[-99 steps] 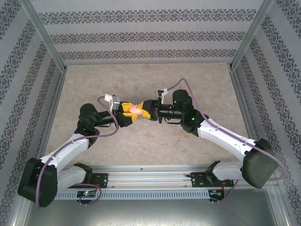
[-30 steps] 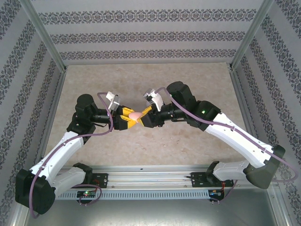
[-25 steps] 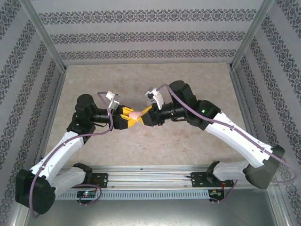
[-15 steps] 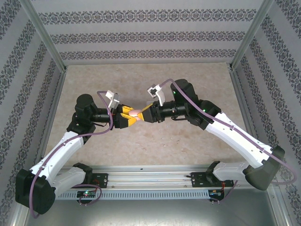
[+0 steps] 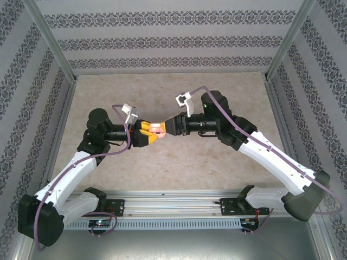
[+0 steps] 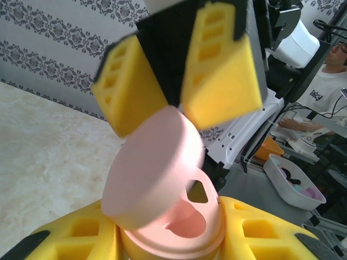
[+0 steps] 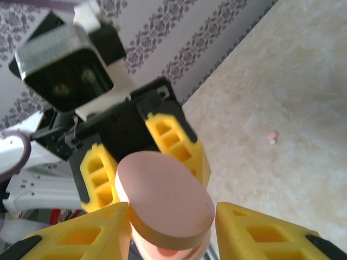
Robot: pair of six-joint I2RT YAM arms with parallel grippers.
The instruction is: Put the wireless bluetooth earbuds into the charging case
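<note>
Overhead; opposed wrist close-ups of case [image 6: 154,173]

Matt pink plastic case [image 6: 157,162], matt stone-patterned table [image 5: 108,92]

Pale-pink round plastic charging case [image 6: 179,233]: base cut off by bottom edge, left wrist view; cavities part-hidden under lid [image 6: 152,162]. Tiny whitish-pink plastic earbuds [image 7: 272,136] on beige table [image 7: 303,81]: shape, count too small to tell

- Left arm [image 5: 70,173], right arm [image 5: 271,161]: white links, black joints.
- Cables [image 5: 201,89]: purple, looped along each arm.
- Left gripper [image 6: 171,238], right gripper [image 7: 172,238]: black bodies, yellow ribbed pads.
</note>
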